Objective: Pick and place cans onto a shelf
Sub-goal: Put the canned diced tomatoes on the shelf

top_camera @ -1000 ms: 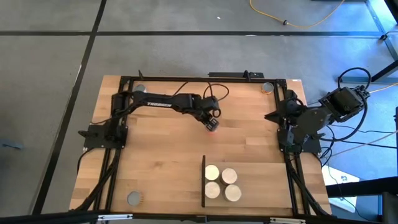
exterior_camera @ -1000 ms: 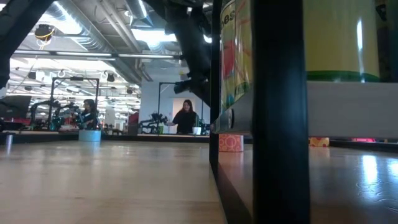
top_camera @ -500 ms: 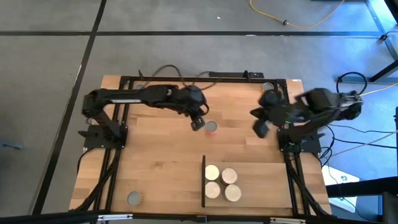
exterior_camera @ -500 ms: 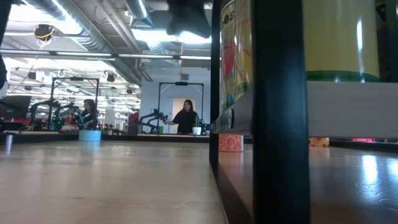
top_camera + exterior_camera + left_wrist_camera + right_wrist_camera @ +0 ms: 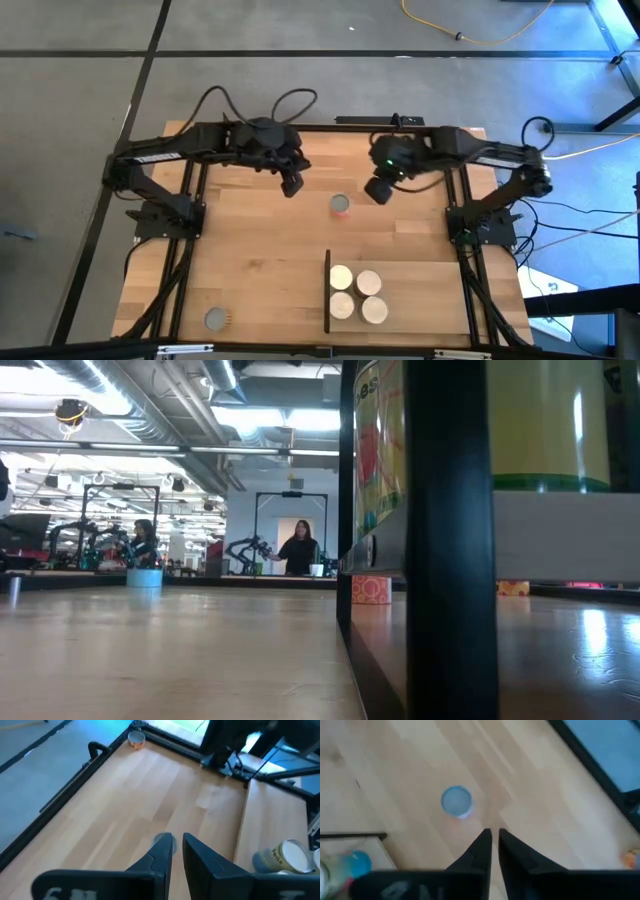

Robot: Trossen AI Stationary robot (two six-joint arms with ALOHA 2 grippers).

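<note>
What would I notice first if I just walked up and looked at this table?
Probably the two dark arms reaching over the far half of the table, with the left end effector and the right end effector hanging on either side of a lone can in the middle. Next, four pale-topped cans clustered on the shelf near the front edge, by its black upright edge.

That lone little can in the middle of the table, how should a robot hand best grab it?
Judging by its pose, from straight above: the can stands upright and alone on the table, round top up, so fingers could drop down either side of its curved wall. The right gripper hovers closest; the left gripper is a little farther off.
</note>
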